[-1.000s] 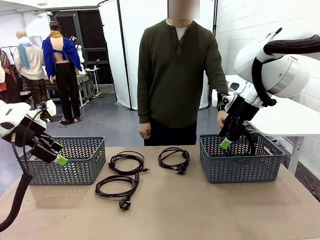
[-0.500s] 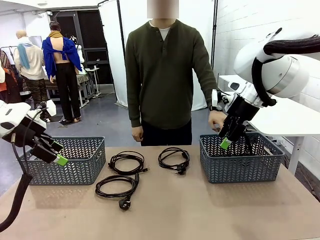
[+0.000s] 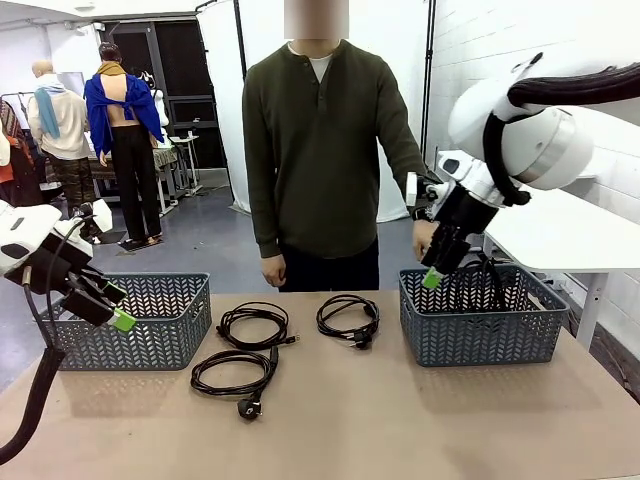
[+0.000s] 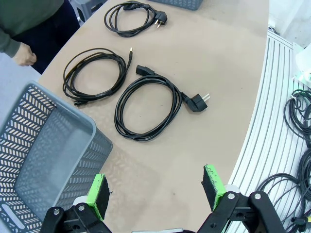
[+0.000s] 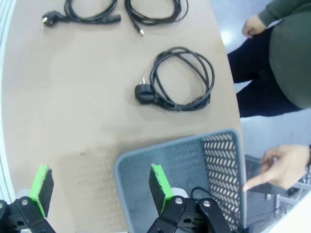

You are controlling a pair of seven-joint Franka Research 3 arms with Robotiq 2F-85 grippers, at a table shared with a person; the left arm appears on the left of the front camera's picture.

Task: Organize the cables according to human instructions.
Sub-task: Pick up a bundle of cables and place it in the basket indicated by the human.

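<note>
The right arm has drifted up and in toward the middle since a moment ago, so the right pincer (image 3: 436, 272) now hangs above the near-left corner of the right basket (image 3: 482, 335) instead of lower over its inside. Its green pads stand wide apart with nothing between them, as its own wrist view shows (image 5: 101, 183). The person has shuffled a step toward the robot's left. The person's hand (image 3: 425, 238) stays just behind that basket, and in the right wrist view it has one finger stretched toward the basket's wall (image 5: 277, 167). A bit of black cord (image 5: 198, 193) shows down inside the basket there. The left arm has not budged: the left pincer (image 3: 117, 306) hovers by the front of the left basket (image 3: 160, 335), spread wide and empty (image 4: 155, 189). The loose cables lie where they did on the tabletop (image 3: 400, 430) between the two baskets, each coiled and none touching another. The front coil (image 3: 270, 362) is nearest the robot, with its plug pointing forward. The middle coil (image 3: 226, 322) sits behind it, and the far coil (image 3: 362, 338) lies closest to the right basket. From the left wrist the same three show beyond the grey basket's corner (image 4: 90, 128), the front coil (image 4: 194, 102) closest.
</note>
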